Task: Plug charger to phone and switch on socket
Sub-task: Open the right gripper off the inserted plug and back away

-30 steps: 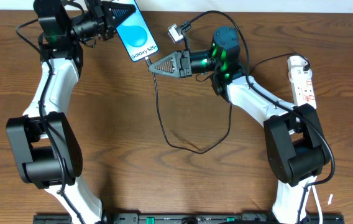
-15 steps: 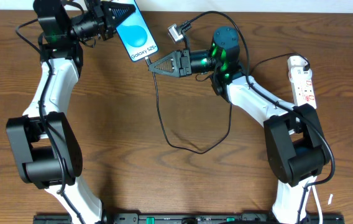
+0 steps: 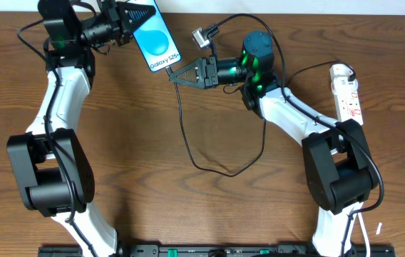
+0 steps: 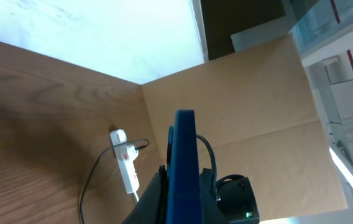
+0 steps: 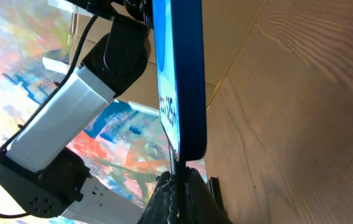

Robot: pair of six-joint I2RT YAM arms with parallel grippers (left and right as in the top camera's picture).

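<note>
Nearest you, the charger (image 3: 180,114) lies slack on the table (image 3: 138,143). Its loop sags toward 6 o'clock of the table's middle, and one strand then climbs straight up toward 12.

Follow that strand and you reach your right gripper (image 3: 174,76), which reaches in from 3 o'clock. Its fingers are pressed together on the charger's free end, pinching it just behind the tip. In the right wrist view the thin cable rises from between the fingers (image 5: 164,202) and meets the lower edge of the phone (image 5: 179,81). The tip touches that edge, but you cannot tell from here whether it is seated in the port.

The socket (image 3: 346,91) lies over at 3 o'clock, near the table's right edge and well apart from both grippers. It runs lengthwise from near to far (the left wrist view catches it too, small and white on the wood (image 4: 125,167)).

Farther on, at about 11 o'clock, the phone (image 3: 158,44) is held off the table with its blue screen facing up and tilted. Its lower end points at the right gripper. The right gripper's wrist camera sits just to its right.

Farthest, your left gripper (image 3: 140,16) comes in from 9 o'clock and is clamped on the phone's upper end. In its own camera the phone (image 4: 184,168) appears edge-on.
</note>
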